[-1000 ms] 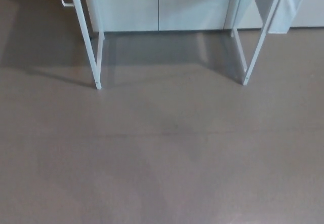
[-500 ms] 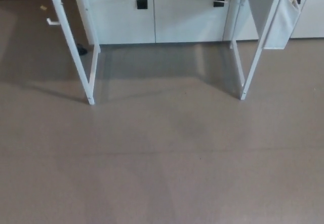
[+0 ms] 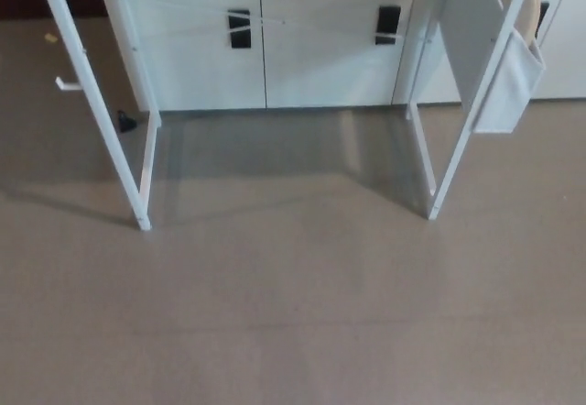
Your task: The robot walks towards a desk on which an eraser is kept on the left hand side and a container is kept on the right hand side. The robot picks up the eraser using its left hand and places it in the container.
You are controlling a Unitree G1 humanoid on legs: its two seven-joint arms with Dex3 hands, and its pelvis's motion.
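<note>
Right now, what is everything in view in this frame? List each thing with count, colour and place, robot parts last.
Desk frame: one, white; two front legs reach the floor at left and right, and the top's edge shows along the upper border.
Cabinet: white doors behind the desk, two black handles.
Fabric pouch: one, pale grey, hanging on the desk's right side.
Hook: one, white, sticking out from the left leg.
Small dark object: one, on the floor behind the left leg; too small to identify.
Floor: grey-brown, fills the lower half.
Eraser, container: not visible.
Robot's hands: neither in view.
</note>
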